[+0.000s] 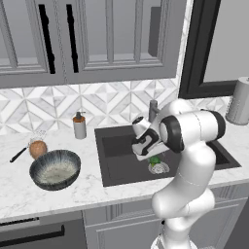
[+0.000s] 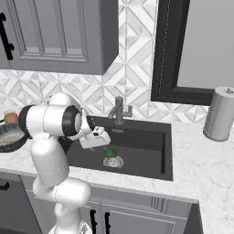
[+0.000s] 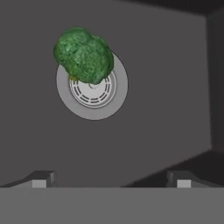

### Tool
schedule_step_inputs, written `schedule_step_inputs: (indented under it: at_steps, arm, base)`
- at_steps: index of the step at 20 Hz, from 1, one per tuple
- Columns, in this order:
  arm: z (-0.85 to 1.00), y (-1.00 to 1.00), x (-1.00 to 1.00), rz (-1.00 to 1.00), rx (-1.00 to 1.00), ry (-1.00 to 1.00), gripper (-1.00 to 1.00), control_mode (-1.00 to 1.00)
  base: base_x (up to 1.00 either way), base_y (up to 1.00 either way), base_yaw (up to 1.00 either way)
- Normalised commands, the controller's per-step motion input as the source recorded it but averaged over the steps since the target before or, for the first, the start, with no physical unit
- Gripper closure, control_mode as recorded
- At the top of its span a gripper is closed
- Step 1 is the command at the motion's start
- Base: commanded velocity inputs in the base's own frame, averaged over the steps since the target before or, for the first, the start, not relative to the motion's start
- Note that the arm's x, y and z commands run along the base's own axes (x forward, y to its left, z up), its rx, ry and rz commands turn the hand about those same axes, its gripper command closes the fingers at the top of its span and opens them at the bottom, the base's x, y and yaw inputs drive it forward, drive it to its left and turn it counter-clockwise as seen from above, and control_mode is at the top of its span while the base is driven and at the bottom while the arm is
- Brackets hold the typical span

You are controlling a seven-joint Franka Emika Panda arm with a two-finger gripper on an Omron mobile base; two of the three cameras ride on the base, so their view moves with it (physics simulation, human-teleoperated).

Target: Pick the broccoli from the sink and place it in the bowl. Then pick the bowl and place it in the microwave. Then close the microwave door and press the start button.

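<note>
Gripper [image 3: 111, 177] hangs over my sink [image 1: 114, 168], fingers spread, holding nothing; broccoli [image 3: 83, 54] sits on the drain [image 3: 92, 89].

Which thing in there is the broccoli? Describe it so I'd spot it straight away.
Find the dark sink set in the pale marble counter, below the faucet. On the sink's floor is a round metal drain; the broccoli lies partly over it. It is the only green, lumpy thing in the grey basin.
</note>
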Motion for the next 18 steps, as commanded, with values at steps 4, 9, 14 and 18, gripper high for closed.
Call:
schedule_step_inputs:
  at_steps: [4, 9, 14, 18]
  arm:
    - [-0.1, -0.04, 0.2, 0.0, 0.0, 0.0, -1.0, -1.0]
    - [-0.14, -0.07, 0.19, 0.0, 0.0, 0.0, -1.0, -1.0]
    - [-0.16, -0.09, 0.15, 0.0, 0.0, 0.0, -1.0, -1.0]
    - [-0.21, -0.09, 0.14, 0.0, 0.0, -0.01, -1.0, -1.0]
  base:
    - [0.0, 0.0, 0.0]
    - [0.0, 0.0, 0.0]
    - [0.0, 0.0, 0.0]
    - [0.0, 0.0, 0.0]
